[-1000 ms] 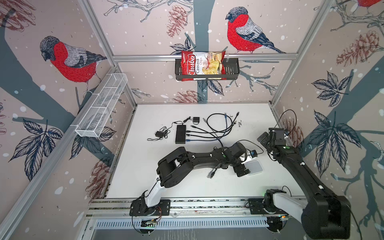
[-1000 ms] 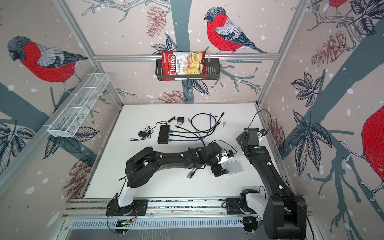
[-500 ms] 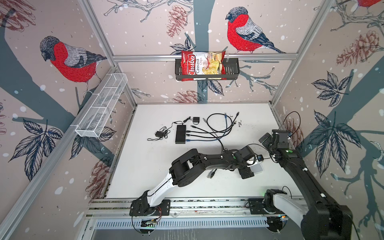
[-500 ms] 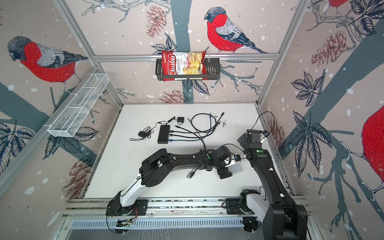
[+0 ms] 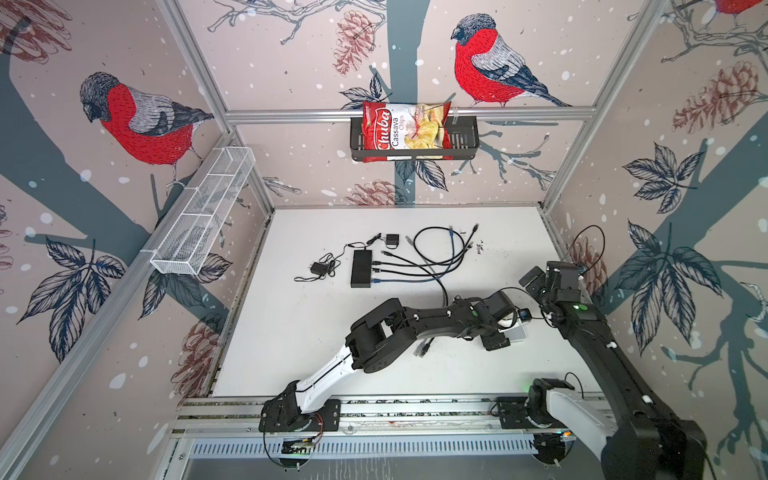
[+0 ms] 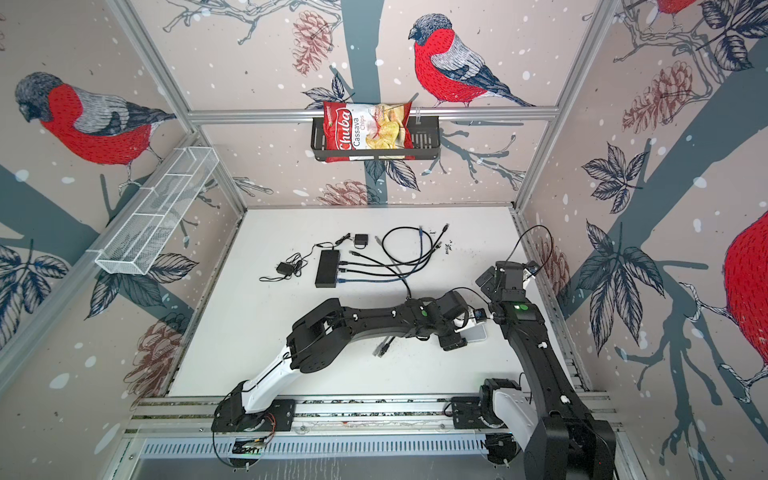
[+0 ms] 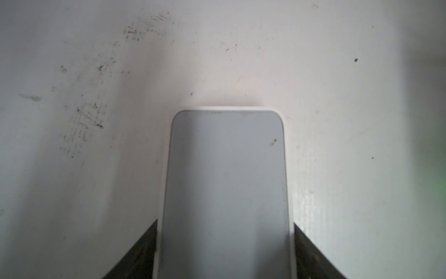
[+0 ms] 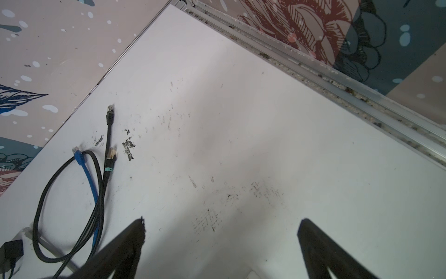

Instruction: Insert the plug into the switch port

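Currently the white box is clamped between the fingers of the left gripper: in the left wrist view each finger is seen pressed against one long side of it. In both top views the box is located on the tabletop close to its right edge, in the front half. The plug is found lying loose on the tabletop just in front of the left forearm, toward the middle, apart from the box. The right gripper is held spread wide over bare tabletop near the right edge, with nothing between its fingers. A black box with cables inserted is placed in the back half, left of the middle
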### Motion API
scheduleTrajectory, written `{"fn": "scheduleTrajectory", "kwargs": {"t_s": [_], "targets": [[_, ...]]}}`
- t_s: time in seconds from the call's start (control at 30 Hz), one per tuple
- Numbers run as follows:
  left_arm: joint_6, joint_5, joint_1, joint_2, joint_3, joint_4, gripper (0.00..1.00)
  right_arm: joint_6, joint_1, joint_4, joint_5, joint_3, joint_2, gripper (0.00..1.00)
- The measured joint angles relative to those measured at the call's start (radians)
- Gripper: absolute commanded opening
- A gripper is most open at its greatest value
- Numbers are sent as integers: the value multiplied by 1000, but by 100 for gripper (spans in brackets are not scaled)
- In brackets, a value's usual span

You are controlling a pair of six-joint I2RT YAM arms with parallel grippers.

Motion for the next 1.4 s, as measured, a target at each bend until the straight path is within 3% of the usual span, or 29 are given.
{"fn": "scheduleTrajectory", "kwargs": {"t_s": [0.43, 0.7, 0.9, 1.13, 1.4], "targets": [[-11, -122, 86, -346, -391, 31, 61, -113, 39, 105, -152, 2, 34, 100], [-118, -210, 172, -652, -727, 78, 62, -187, 316, 140, -76, 123, 203, 99], [-222, -291, 196, -816, -947, 92, 64, -250, 451, 156, -47, 256, 374, 100], [-317, -337, 229, -872, -1069, 120, 65, -299, 526, 156, -57, 404, 531, 100], [-393, -360, 248, -821, -1096, 154, 68, -332, 539, 152, -77, 484, 627, 99]]}}
